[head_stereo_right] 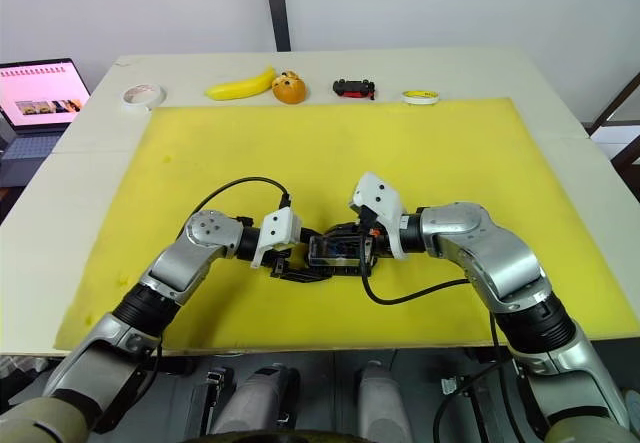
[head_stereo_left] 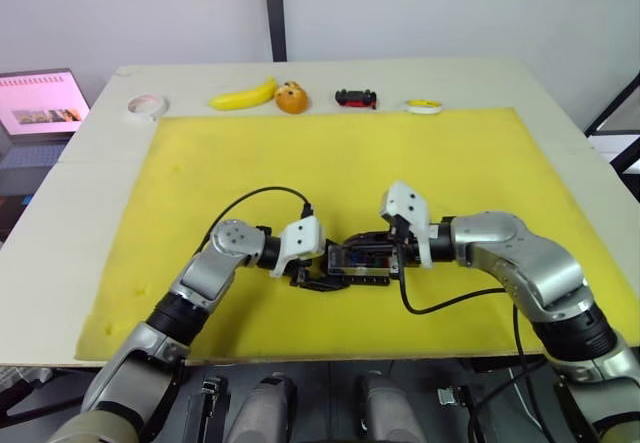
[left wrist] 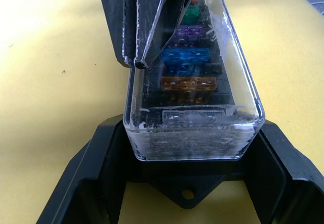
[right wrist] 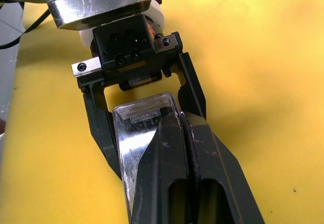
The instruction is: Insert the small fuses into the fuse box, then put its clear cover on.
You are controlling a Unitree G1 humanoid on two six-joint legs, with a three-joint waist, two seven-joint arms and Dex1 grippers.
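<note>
The black fuse box (head_stereo_left: 360, 260) lies in the middle of the yellow mat (head_stereo_left: 340, 153), with the clear cover (left wrist: 195, 143) sitting over it. Through the cover I see small fuses seated in a row: orange-brown (left wrist: 188, 84), blue (left wrist: 185, 57), purple (left wrist: 190, 31) and green (left wrist: 192, 15). My left gripper (left wrist: 190, 133) holds the near end of the box, one finger (left wrist: 101, 173) on each side. My right gripper (right wrist: 179, 118) comes from the other end, fingers shut together, and rests on top of the cover.
Along the table's far edge lie a white tape roll (head_stereo_left: 146, 106), a banana (head_stereo_left: 243, 96), an orange round toy (head_stereo_left: 291, 98), a black-and-red toy car (head_stereo_left: 356, 97) and a yellow tape roll (head_stereo_left: 424, 106). A laptop (head_stereo_left: 40, 103) stands far left.
</note>
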